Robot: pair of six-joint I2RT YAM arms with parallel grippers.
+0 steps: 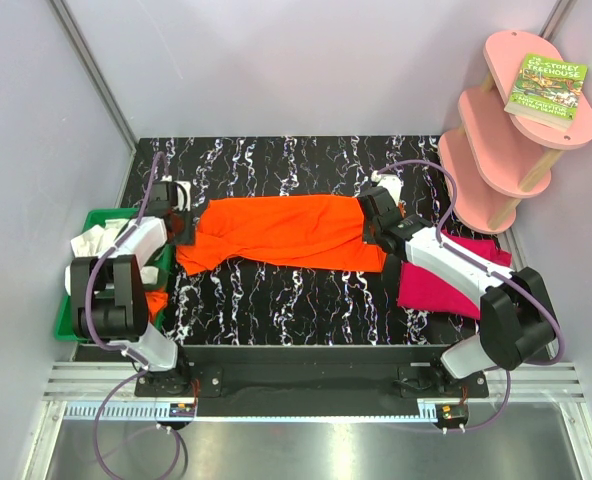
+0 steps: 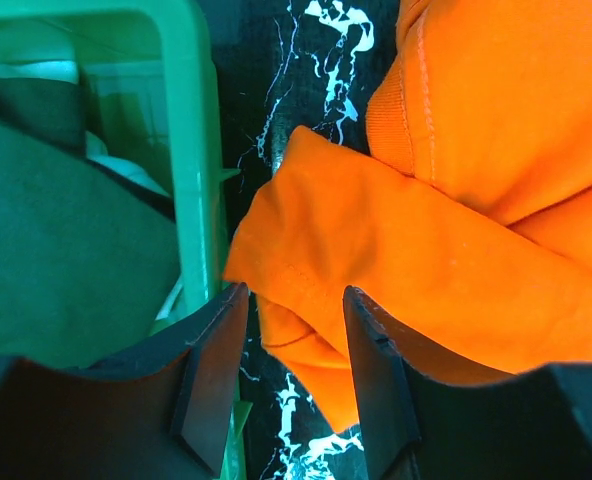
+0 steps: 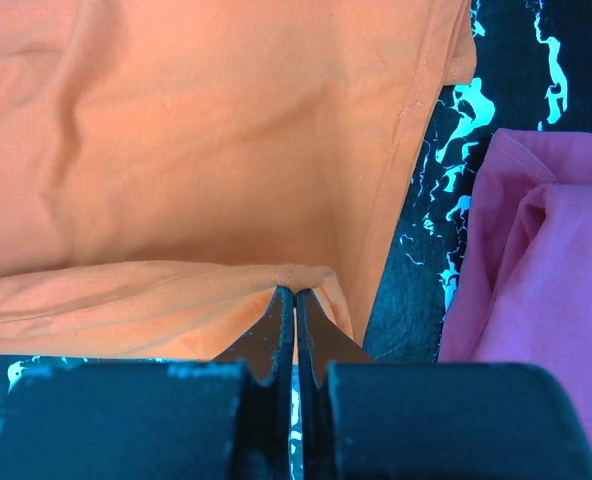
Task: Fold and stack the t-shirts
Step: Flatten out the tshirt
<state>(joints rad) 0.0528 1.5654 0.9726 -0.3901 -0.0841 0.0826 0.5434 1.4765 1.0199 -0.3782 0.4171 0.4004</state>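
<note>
The orange t-shirt lies stretched across the middle of the table, its long side running left to right. The right claw is closed tight on a fold at the shirt's right edge, with the cloth pinched at the very tips. The left claw stands about half wide around a bunched corner at the shirt's left end. The cloth fills the gap between the fingers, but I cannot tell if it is really gripped or only straddled.

The step in hand is, I think, a fold of this shirt taken by both ends. To do it well, the left claw should get a sure hold on the corner — all the layers, not only the top one — before any lift. Then both arms should rise together at the same height, so the cloth hangs flat without a twist. The left side needs care, because the rim of the green bin is just beside the left finger and could catch it.

The bin holds a dark green cloth and a white cloth, loose and unfolded, probably more shirts. A bit of orange cloth shows at its near corner, partly behind the arm. The pink t-shirt lies on the table at the right — just beside the orange one, under the right arm.
</note>
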